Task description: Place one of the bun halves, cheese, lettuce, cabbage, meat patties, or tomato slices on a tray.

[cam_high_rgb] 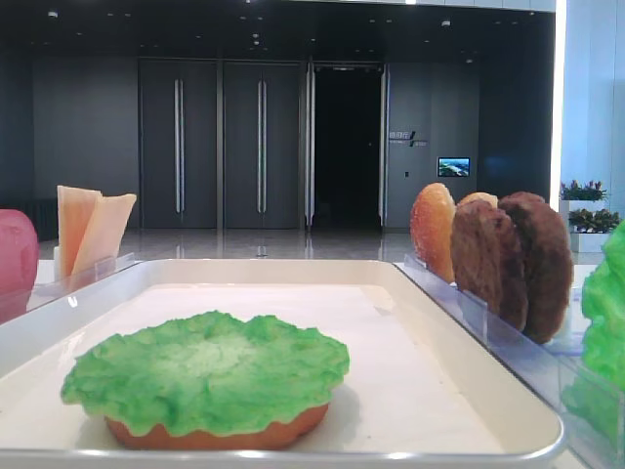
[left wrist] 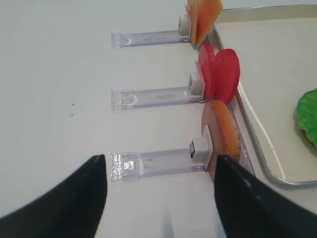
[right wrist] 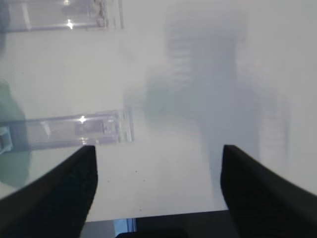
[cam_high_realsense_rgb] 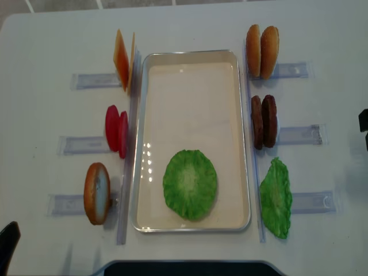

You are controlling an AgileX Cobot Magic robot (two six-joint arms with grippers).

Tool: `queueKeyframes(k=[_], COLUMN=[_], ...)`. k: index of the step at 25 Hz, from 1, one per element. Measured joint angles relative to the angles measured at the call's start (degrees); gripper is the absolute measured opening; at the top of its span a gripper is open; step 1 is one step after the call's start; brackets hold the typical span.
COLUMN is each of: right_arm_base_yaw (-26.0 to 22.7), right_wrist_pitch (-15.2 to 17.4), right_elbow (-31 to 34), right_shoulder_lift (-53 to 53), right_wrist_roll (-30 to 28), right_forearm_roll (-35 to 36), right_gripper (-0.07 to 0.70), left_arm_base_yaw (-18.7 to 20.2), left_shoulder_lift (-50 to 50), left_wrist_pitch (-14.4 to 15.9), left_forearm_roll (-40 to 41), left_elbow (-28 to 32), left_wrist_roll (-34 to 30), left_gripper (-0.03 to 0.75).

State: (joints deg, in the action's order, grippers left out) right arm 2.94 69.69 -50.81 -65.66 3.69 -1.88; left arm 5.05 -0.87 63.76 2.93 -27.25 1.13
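Centre of bench: tray, white, shiny rim. Near tray's front end: lettuce, crinkly green, flat on bun half. Right of tray: meat patties upright in holder; left of tray: tomato slices, cheese. Both grippers off tray, fingers wide, empty. Judged between placements; next move needs choice of piece, edge-on grasp.

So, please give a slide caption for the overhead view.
Green crinkly lettuce leaf on shallow white tray, ingredient holders on both sides.

White table, white tray centered, clear holders along both sides
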Motion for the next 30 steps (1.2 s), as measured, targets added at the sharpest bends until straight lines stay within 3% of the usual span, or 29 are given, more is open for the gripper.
queueKeyframes(k=[8,15,23,30], right_arm_base_yaw=[0.00,0.00,0.00,0.00], right_wrist_pitch=[0.28,-1.41,-4.35,-4.53], right_elbow=[11.02,19.30,22.10,22.20], right_shoulder_lift=[14.60,35.23,54.81,65.76], right_wrist_roll=[0.06,0.00,0.00,0.00], right_forearm_roll=[1.88,1.88,1.88,1.88], right_gripper=[0.524,0.524,0.524,0.524], left_arm_base_yaw=[0.00,0.00,0.00,0.00], left_shoulder_lift=[0.00,0.00,0.00,0.00], left_wrist_pitch=[0.00,0.00,0.00,0.00], left_forearm_roll=[0.00,0.00,0.00,0.00], left_elbow=[0.00,0.00,0.00,0.00], left_wrist_roll=[0.00,0.00,0.00,0.00], left_gripper=[0.517,0.517,0.517,0.517])
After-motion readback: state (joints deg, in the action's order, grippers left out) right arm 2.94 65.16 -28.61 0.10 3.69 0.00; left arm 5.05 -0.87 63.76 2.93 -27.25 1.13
